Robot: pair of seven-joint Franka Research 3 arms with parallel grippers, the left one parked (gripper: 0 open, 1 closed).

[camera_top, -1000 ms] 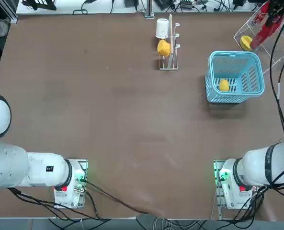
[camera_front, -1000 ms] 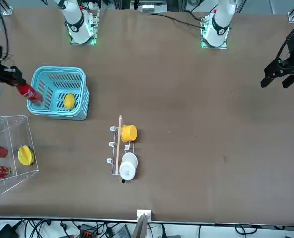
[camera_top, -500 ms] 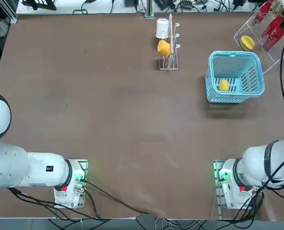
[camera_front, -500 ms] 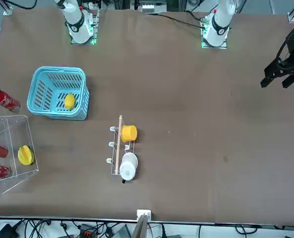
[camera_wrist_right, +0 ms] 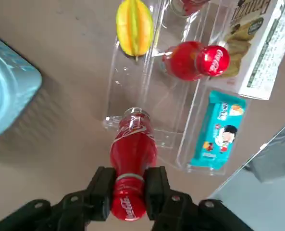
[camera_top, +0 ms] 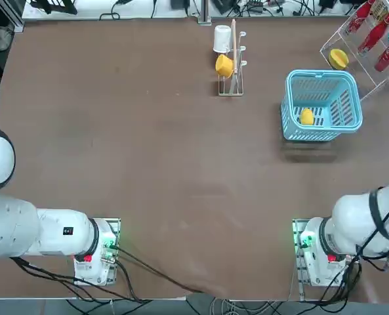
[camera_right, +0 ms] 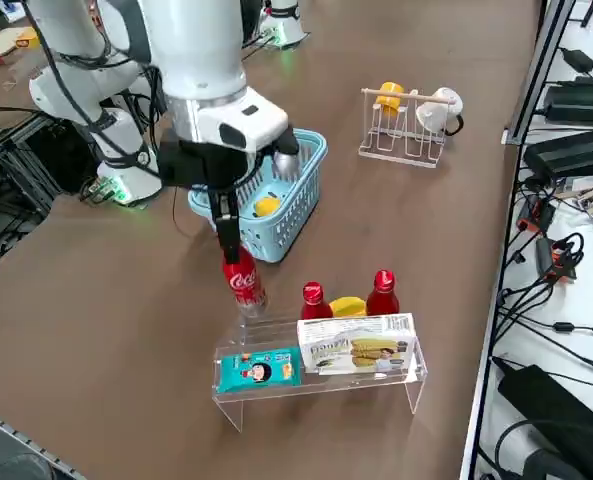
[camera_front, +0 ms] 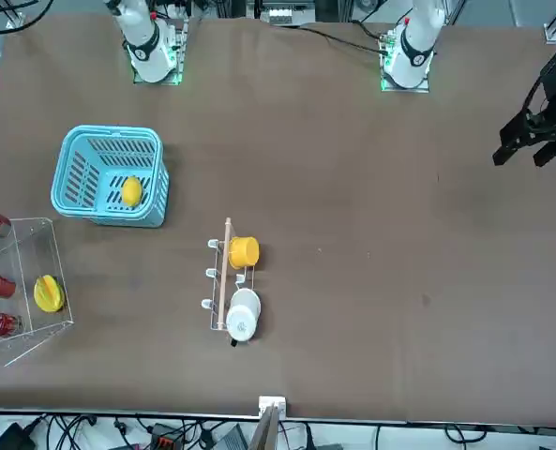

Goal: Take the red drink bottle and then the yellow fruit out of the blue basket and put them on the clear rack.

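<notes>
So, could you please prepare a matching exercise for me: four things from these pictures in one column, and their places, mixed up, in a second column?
Things:
1. red drink bottle
2. yellow fruit
3. white cup
4. star fruit

Places:
A. on the wire cup stand
B. on the clear rack
C. in the blue basket
D. between the right gripper's fingers

Pairs: 1-D, 2-C, 3-A, 4-B

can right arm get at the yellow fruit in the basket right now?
Probably not yet: the right gripper is shut on the red drink bottle over the clear rack. The yellow fruit lies uncovered in the open-topped blue basket, reachable after release.
</notes>
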